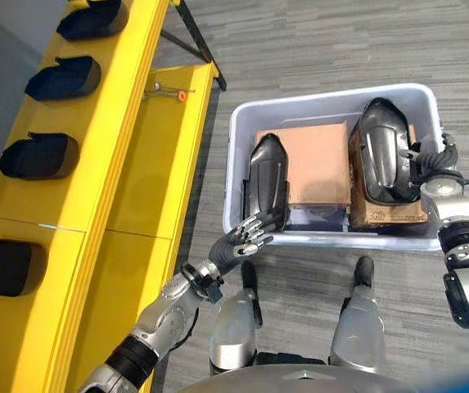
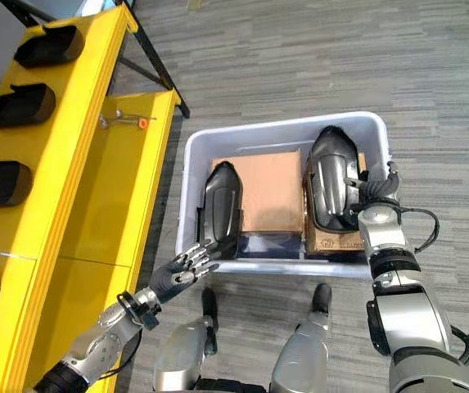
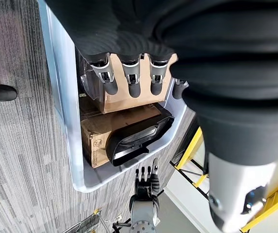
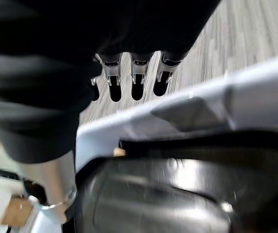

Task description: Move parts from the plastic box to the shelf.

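Observation:
A pale plastic box (image 1: pixel 332 98) stands on the floor with two glossy black moulded parts in it. The left part (image 1: pixel 267 176) lies by the box's left wall. The larger right part (image 1: pixel 381 147) rests on a brown carton (image 1: pixel 385 214). My left hand (image 1: pixel 249 235) hovers open at the box's front left corner, its fingertips just short of the left part. My right hand (image 1: pixel 430 160) is open against the right part's outer edge. In the right wrist view its straight fingers (image 4: pixel 137 82) show against the floor outside the box rim (image 4: pixel 216 97).
A yellow shelf (image 1: pixel 128 123) runs along the left, with several black parts (image 1: pixel 38 155) in a row on its upper level. A small orange-tipped tool (image 1: pixel 169 94) lies on its lower board. A cardboard carton stands between the two parts in the box.

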